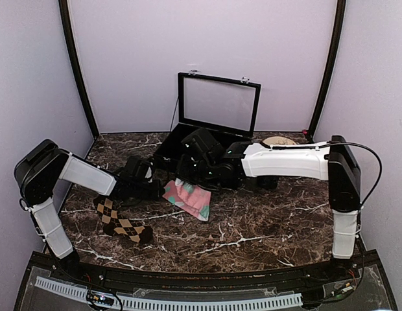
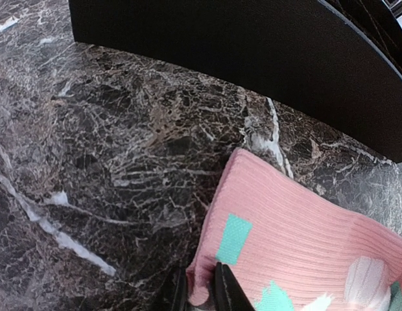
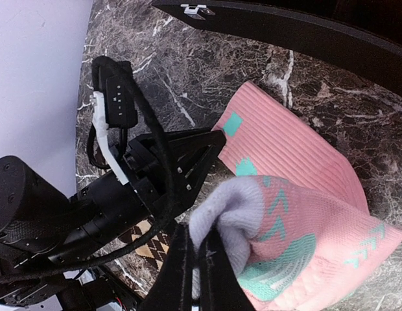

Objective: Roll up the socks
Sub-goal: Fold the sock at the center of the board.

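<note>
The pink sock [image 1: 189, 198] with teal and white patches lies mid-table, its ribbed cuff toward the back. In the left wrist view my left gripper [image 2: 201, 291] has its fingers closed on a fold at the near corner of the pink sock's cuff [image 2: 298, 227]. My right gripper [image 3: 198, 262] is shut on the pink sock's white toe [image 3: 230, 210], which is lifted and folded back over the rest of the sock. The dark brown argyle sock [image 1: 120, 223] lies flat to the left front, untouched, beneath the left arm [image 1: 84, 175].
An open black case [image 1: 217, 107] stands at the back centre, its front edge close behind the pink sock. A tan object [image 1: 279, 140] lies at the back right. Both wrists crowd together over the sock. Purple walls enclose the marble table [image 1: 266, 227].
</note>
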Robot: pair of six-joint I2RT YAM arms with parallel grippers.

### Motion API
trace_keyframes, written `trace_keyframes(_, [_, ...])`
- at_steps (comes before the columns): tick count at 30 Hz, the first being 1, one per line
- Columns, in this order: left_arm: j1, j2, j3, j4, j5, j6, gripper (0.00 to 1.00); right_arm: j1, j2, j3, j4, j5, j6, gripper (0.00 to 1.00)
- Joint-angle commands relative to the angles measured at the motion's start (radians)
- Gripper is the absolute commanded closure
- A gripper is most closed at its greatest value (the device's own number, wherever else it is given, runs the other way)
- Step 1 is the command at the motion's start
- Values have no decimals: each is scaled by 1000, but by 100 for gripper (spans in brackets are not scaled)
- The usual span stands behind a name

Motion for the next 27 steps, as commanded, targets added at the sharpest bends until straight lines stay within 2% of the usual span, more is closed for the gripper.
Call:
trace_keyframes(1, [-7,2,-58,-113,53,-39,83,-5,48,49,26,12,-9,100])
trace_keyframes(19, [-7,-24,-85,-86,76,-75,84,-7,201,187,32,3,-39,100])
trace_keyframes(27, [-5,-32,-90,-83,74,-83,83,-18,221,165,62,12,-38,100])
